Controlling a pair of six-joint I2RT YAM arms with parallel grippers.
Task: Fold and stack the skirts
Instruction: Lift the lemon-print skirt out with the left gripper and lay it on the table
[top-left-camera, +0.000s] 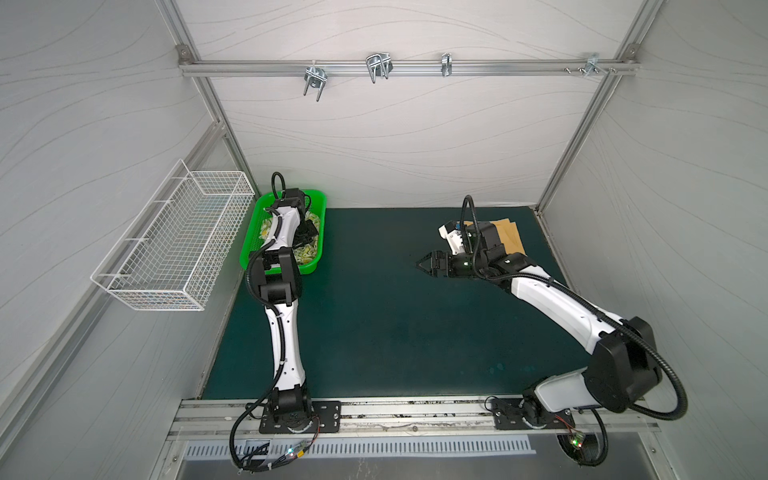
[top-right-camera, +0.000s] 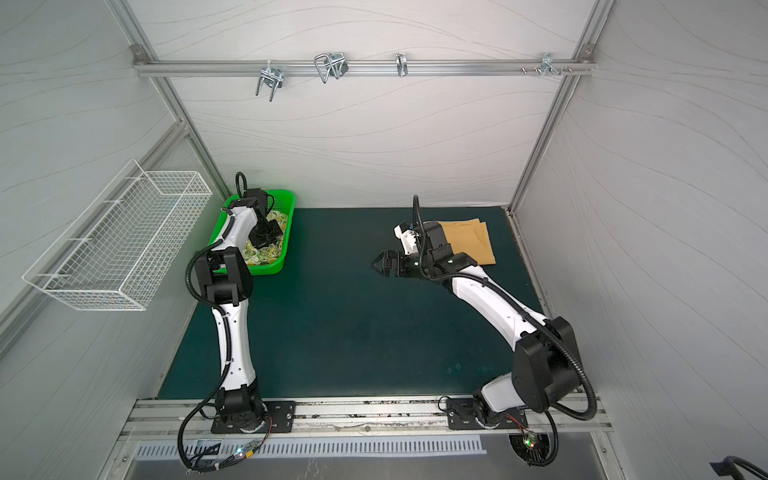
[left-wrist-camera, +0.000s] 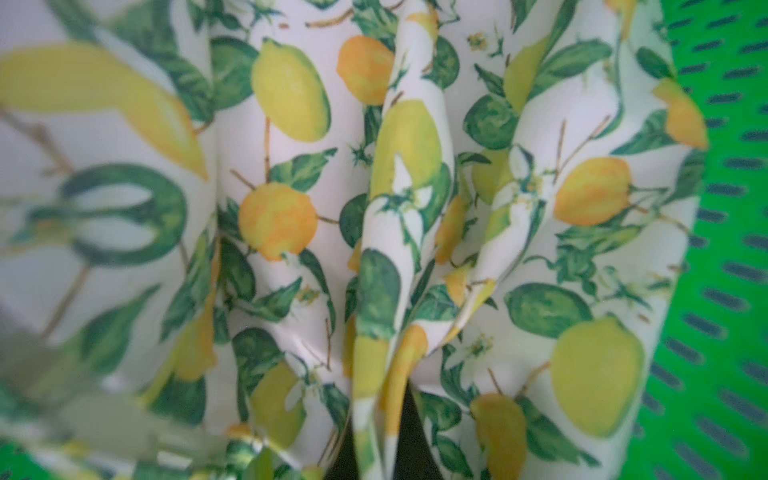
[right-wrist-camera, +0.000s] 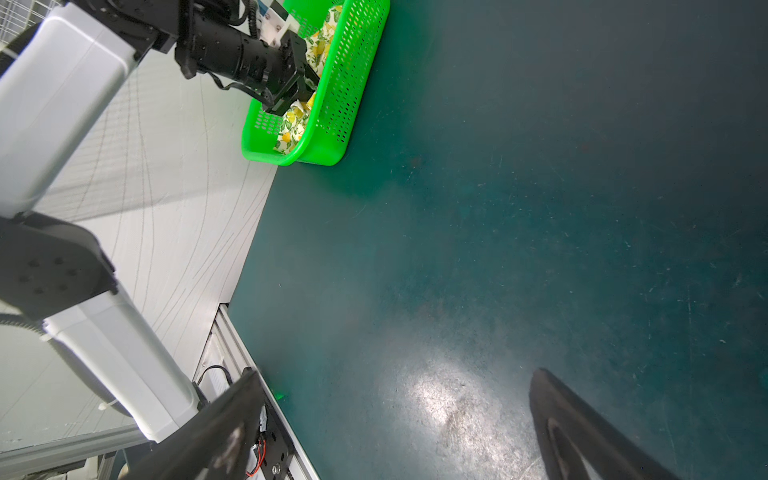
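Lemon-print skirt (left-wrist-camera: 374, 208) fills the left wrist view, bunched in soft ridges that run away from the fingers; crumpled as it is, no long axis can be read. Left gripper (right-wrist-camera: 297, 97) is down inside the green basket (top-left-camera: 316, 266), clenched on one raised fold of that cloth, so the skirt lies directly at and below the fingertips. Basket sits at the far left corner of the mat (top-left-camera: 395, 332), close to the side wall. Left arm is plainly the nearer one. Right gripper (top-left-camera: 422, 262) hangs over the mat well apart from the basket, jaws spread wide, grasping nothing, tips pointing toward the basket. Mustard skirt (top-right-camera: 469, 241) lies folded flat at the far right of the mat, partly behind the right wrist. Judgement: the lift must go straight up to clear the rim; a light basket may drag along. Middle of the mat is bare, scuffed, with some glare, roomy enough for spreading.
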